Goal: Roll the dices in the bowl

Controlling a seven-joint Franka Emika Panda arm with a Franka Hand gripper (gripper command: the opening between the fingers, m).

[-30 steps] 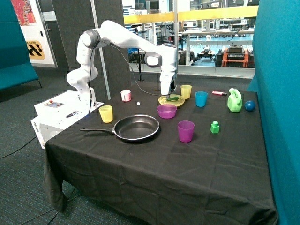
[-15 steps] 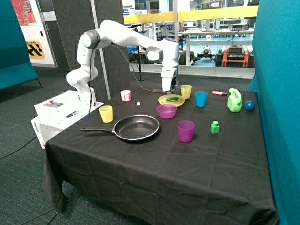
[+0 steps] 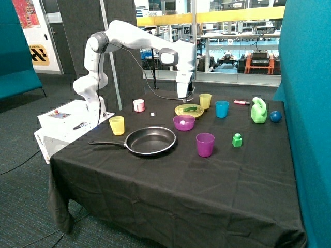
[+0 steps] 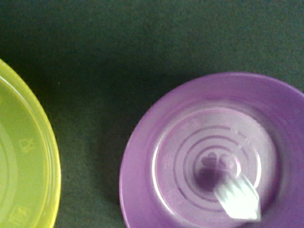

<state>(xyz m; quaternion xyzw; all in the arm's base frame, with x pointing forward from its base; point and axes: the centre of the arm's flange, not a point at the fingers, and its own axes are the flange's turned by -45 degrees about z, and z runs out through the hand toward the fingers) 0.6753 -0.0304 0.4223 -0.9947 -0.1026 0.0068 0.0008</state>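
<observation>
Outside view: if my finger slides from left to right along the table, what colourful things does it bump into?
Yellow cup → black frying pan → purple bowl → purple cup → blue cup → green block → green bottle → blue ball.

- White, rounded arm links (image 3: 129,36), glossy shells throughout.
- Grey caps at joints (image 3: 166,56), upper centre of frame.
- Thin dark cable (image 3: 150,85) trailing beneath.
- White box base (image 3: 67,121) at left, with small red button.
</observation>
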